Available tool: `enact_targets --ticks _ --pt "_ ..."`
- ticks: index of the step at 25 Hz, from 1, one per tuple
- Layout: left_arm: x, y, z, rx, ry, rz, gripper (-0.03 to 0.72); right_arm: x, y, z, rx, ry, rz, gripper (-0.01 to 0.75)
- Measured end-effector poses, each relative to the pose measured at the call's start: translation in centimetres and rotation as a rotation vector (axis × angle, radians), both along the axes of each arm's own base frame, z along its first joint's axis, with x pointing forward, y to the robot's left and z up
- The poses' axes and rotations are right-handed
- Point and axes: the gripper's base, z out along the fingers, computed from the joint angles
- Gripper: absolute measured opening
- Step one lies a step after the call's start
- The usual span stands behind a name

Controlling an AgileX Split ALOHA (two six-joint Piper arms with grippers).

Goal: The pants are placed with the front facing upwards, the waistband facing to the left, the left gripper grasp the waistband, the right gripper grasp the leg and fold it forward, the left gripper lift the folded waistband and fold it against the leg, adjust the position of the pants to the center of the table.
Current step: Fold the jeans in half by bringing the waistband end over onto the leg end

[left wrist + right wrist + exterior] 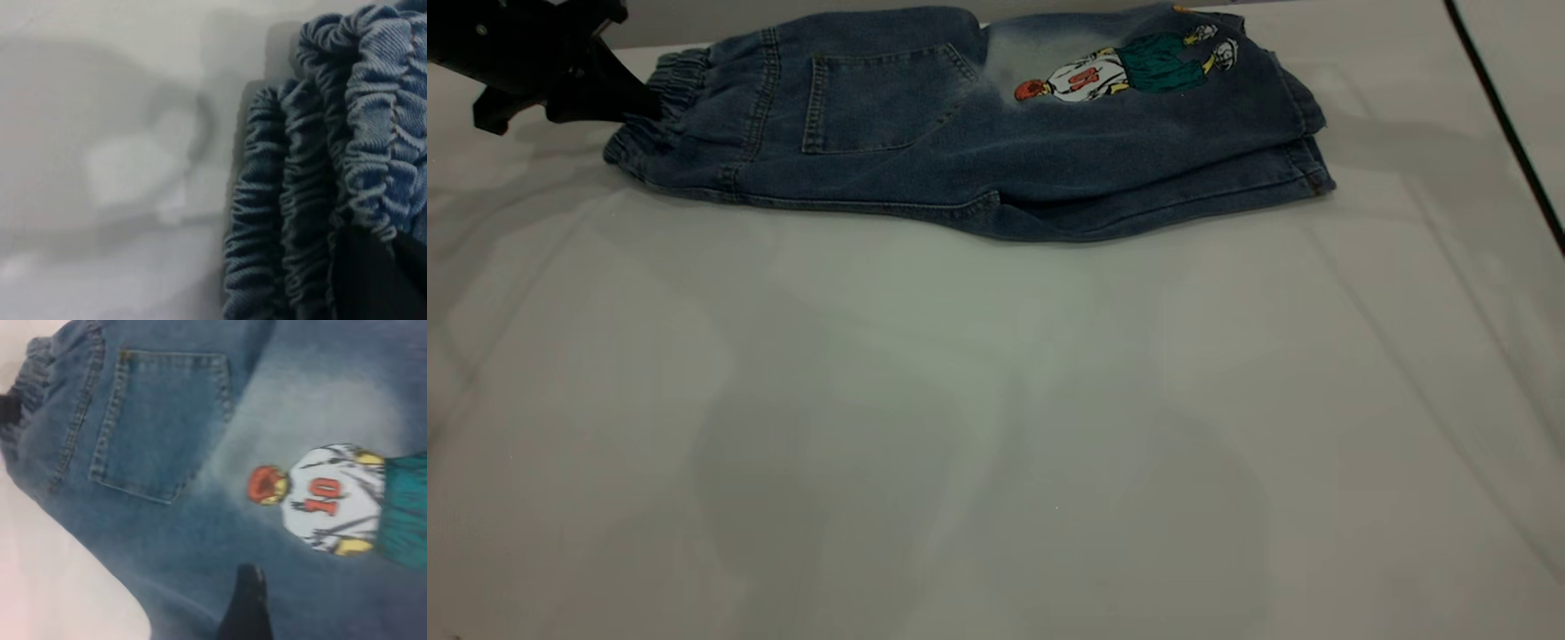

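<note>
The pants lie on the far part of the white desk, already folded lengthwise so one leg lies stacked on the other. The back side faces up: a patch pocket near the middle, and a cartoon figure print in white jersey and green on the pale faded patch toward the right end. The hems sit at the right end, two layers visible at the near right corner. The near half of the desk carries only soft shadows.

The waistband is at the left end, bunched in small gathers. The left gripper reaches in from the upper left corner of the exterior view, its tip touching the waistband. In the left wrist view the ruched bands of the waistband stand in several stacked layers, and a dark finger presses against the gathers; the jaws appear closed on the waistband.

The right gripper is out of the exterior view. The right wrist view looks down at the pocket and the print, with one dark fingertip over the denim; it does not touch the fabric, but whether the jaws are open or closed cannot be told.
</note>
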Motion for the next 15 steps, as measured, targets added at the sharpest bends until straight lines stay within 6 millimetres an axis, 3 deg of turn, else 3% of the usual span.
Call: enact_targets --ticks 6,15 --pt "0.0 0.0 0.0 0.000 0.000 0.000 0.043 -0.2 4.4 0.4 -0.106 -0.003 0.046 0.547" --pt "-0.1 -0.2 0.0 -0.016 0.010 -0.017 0.042 0.3 9.6 -1.5 -0.318 -0.002 0.168 0.547"
